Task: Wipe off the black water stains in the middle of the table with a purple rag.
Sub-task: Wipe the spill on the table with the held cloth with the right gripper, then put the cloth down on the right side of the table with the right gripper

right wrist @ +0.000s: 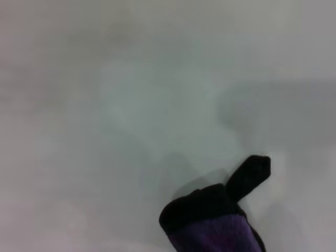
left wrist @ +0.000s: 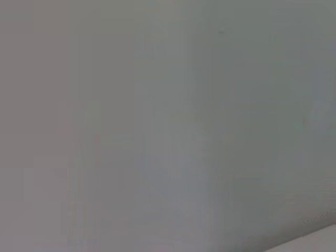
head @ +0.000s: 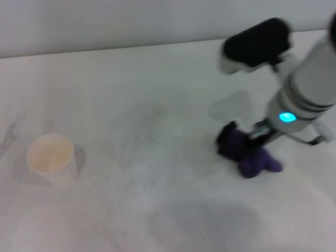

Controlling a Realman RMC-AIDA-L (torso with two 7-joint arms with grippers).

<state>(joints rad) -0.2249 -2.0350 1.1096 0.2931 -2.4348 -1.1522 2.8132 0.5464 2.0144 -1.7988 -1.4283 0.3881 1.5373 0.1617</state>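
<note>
The purple rag [head: 255, 160] lies bunched on the white table [head: 157, 205], right of the middle. My right gripper [head: 255, 139] comes down on the rag from the right and is shut on it, pressing it against the table. In the right wrist view the rag [right wrist: 215, 228] shows its black edging and its black loop tab [right wrist: 251, 173]. No dark brown blotch shows on the table. Only faint grey speckles [head: 139, 139] lie left of the rag. My left gripper is out of view, and the left wrist view shows only a plain grey surface.
A white paper cup [head: 51, 157] stands upright at the left of the table. The table's far edge [head: 131, 47] meets a pale wall. The right arm's black and white forearm [head: 273, 52] reaches in from the upper right.
</note>
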